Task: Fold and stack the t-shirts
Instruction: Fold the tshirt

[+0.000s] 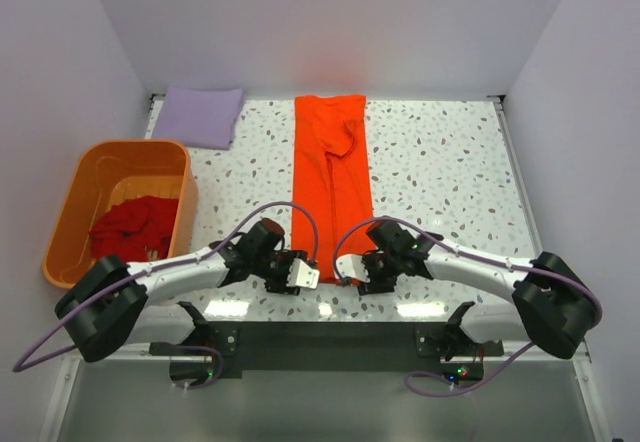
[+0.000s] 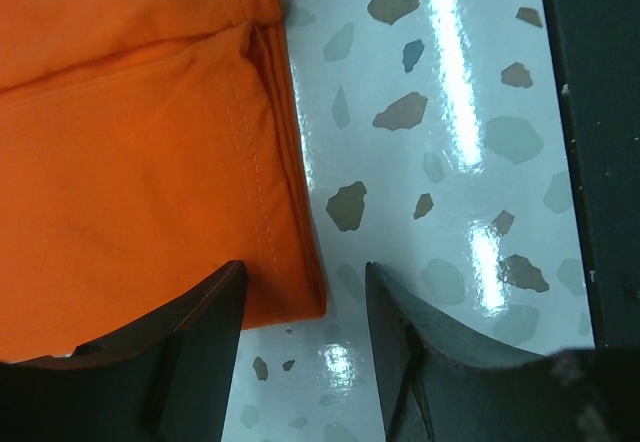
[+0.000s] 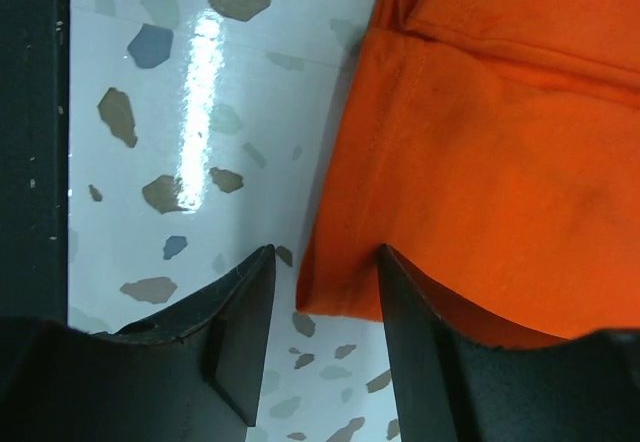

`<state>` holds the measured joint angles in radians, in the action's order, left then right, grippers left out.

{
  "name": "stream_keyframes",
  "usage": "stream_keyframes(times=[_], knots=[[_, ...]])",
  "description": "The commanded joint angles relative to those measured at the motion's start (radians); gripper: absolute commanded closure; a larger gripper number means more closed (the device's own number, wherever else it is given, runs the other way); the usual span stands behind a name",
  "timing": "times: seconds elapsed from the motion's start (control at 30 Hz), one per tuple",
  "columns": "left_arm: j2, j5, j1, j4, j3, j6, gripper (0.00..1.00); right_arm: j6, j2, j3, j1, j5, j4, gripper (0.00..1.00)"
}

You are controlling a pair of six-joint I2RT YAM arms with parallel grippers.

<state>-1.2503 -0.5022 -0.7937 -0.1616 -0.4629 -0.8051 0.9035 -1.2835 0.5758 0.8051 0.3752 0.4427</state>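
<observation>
Surface: speckled white tabletop (image 1: 450, 172); pale lavender walls (image 1: 330, 22). On it, bright orange cloth t-shirt (image 1: 332, 172) folded lengthwise; left gripper (image 2: 303, 267), right gripper (image 3: 325, 252) part-spread astride near corners.

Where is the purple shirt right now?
In the top view, the folded lavender t-shirt lies at the far left corner of the table, just beyond the orange tub and left of the long orange t-shirt.

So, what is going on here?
Two robot arms are working on the bright orange cloth t-shirt, which lies as a long strip on the speckled table. The left gripper and the right gripper each straddle one near corner, jaws open. A folded pale lavender t-shirt lies at the far left; a crumpled dark red t-shirt sits in the orange plastic tub.
</observation>
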Motion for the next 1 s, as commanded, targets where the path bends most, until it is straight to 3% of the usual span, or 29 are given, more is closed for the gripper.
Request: stream_keyframes(times=[0.0, 0.13, 0.2, 0.23, 0.33, 0.37, 0.43, 0.6, 0.73, 0.8, 0.97], knots=[[-0.026, 0.047, -0.004, 0.066, 0.004, -0.029, 0.45, 0.051, -0.043, -0.033, 0.019, -0.062, -0.094, 0.51], [-0.066, 0.062, -0.006, 0.059, 0.009, -0.058, 0.62, 0.06, -0.103, -0.047, 0.028, -0.111, -0.131, 0.58], [-0.075, 0.068, -0.006, 0.056, 0.007, -0.063, 0.68, 0.06, -0.111, -0.047, 0.029, -0.122, -0.128, 0.68], [-0.084, 0.068, -0.006, 0.054, 0.006, -0.059, 0.76, 0.061, -0.1, -0.057, 0.028, -0.124, -0.13, 0.71], [-0.083, 0.054, -0.006, 0.039, -0.011, -0.049, 0.9, 0.055, -0.06, -0.077, 0.039, -0.116, -0.127, 0.9], [-0.077, 0.047, -0.009, 0.031, -0.022, -0.045, 0.93, 0.049, -0.022, -0.08, 0.048, -0.114, -0.121, 1.0], [-0.051, 0.03, -0.027, 0.008, -0.029, -0.03, 1.0, 0.023, 0.021, -0.085, 0.08, -0.114, -0.102, 1.0], [0.064, -0.036, -0.117, -0.075, -0.037, 0.012, 1.0, -0.092, 0.183, -0.064, 0.212, -0.067, 0.013, 1.0], [0.187, -0.044, -0.131, -0.134, -0.066, 0.084, 1.0, -0.149, 0.233, 0.013, 0.223, -0.032, 0.091, 1.0], [0.204, -0.015, -0.115, -0.153, -0.094, 0.075, 1.0, -0.134, 0.24, 0.032, 0.191, -0.039, 0.102, 1.0], [0.152, -0.095, 0.051, -0.213, -0.201, -0.023, 1.0, -0.036, 0.195, 0.122, 0.039, 0.033, 0.139, 1.0]])
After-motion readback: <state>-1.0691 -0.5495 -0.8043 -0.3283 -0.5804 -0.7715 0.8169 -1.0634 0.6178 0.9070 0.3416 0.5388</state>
